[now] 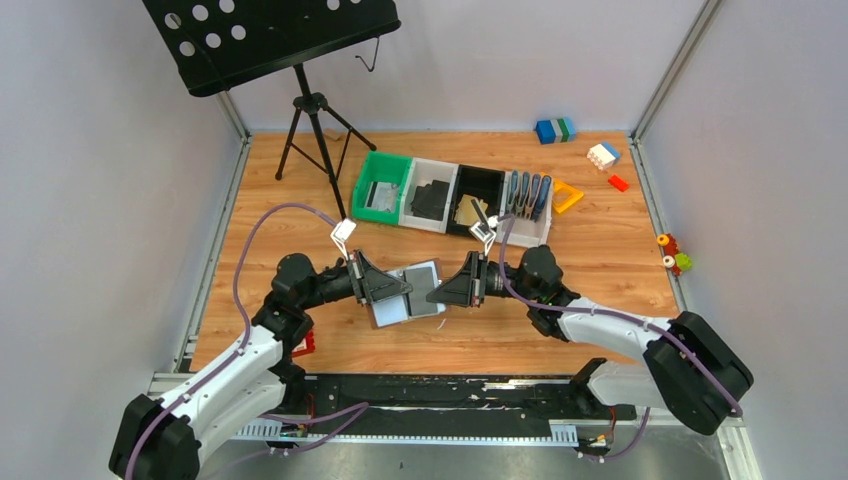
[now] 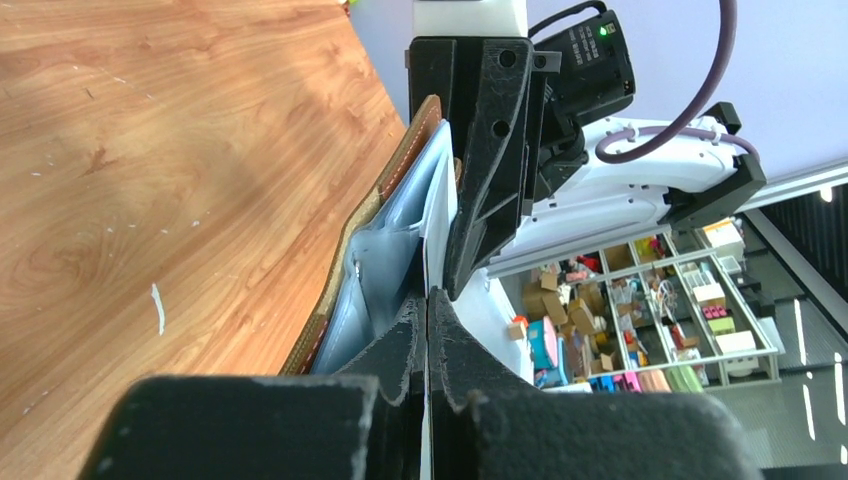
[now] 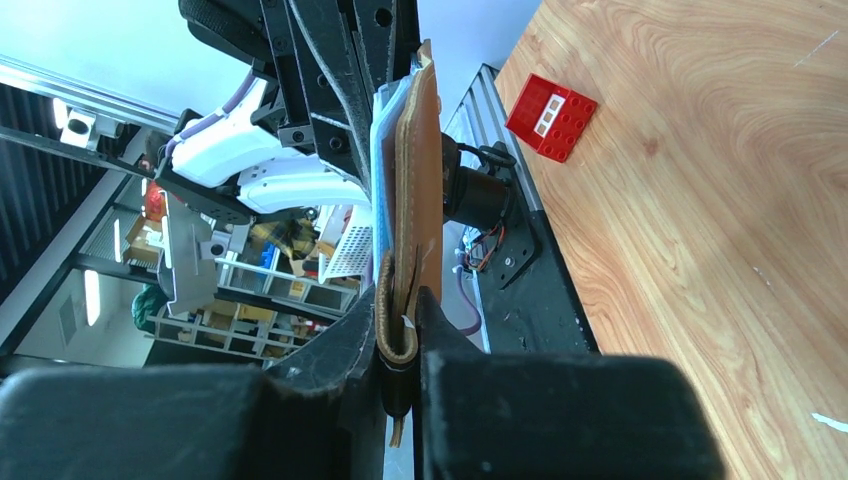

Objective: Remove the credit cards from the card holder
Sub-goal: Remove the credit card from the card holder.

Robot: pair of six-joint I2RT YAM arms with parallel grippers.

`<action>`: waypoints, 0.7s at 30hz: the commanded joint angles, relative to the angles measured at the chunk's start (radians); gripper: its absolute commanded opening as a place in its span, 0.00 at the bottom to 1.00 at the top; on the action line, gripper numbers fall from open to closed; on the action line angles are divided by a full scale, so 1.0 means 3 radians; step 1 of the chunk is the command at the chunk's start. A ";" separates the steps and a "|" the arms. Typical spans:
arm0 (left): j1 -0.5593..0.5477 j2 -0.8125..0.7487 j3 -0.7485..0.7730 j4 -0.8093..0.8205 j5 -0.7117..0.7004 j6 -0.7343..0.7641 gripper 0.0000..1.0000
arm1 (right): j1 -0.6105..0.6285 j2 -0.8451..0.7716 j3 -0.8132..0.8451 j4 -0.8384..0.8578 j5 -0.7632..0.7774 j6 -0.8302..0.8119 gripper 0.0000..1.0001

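The brown leather card holder (image 1: 425, 280) is held open above the table between my two grippers, its grey-blue pockets facing up. My left gripper (image 1: 406, 287) is shut on the edge of a thin pale card (image 2: 437, 225) that lies against the grey-blue pocket (image 2: 385, 260); the fingertips meet in the left wrist view (image 2: 428, 300). My right gripper (image 1: 434, 292) is shut on the holder's leather edge and tab strap (image 3: 400, 330), with the leather back (image 3: 420, 150) running up from the jaws (image 3: 405, 310). A dark grey card also shows in the holder.
A row of bins stands behind: green (image 1: 380, 195), white with black cards (image 1: 430, 200), black (image 1: 475, 208), and blue-grey holders (image 1: 530, 195). A music stand tripod (image 1: 315, 130) is at back left. A red brick (image 1: 303, 343) lies by the left arm. Toy bricks (image 1: 603, 155) lie at right.
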 commanded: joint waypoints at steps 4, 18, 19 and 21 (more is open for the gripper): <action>0.0012 -0.0035 0.0152 -0.0011 0.0147 0.0111 0.00 | -0.0131 -0.0384 -0.0167 -0.0173 0.0208 -0.0084 0.00; 0.0214 -0.0012 0.0199 -0.0380 0.0069 0.0325 0.00 | -0.0465 -0.0561 -0.0297 -0.0725 0.0289 -0.0219 0.00; 0.0227 0.0012 0.0269 -0.0735 -0.0039 0.0456 0.00 | -0.0503 -0.0606 -0.0297 -0.0934 0.0347 -0.0309 0.00; 0.0233 0.0101 0.0467 -0.1226 -0.0276 0.0752 0.00 | -0.0576 -0.0680 -0.0289 -0.1323 0.0477 -0.0488 0.00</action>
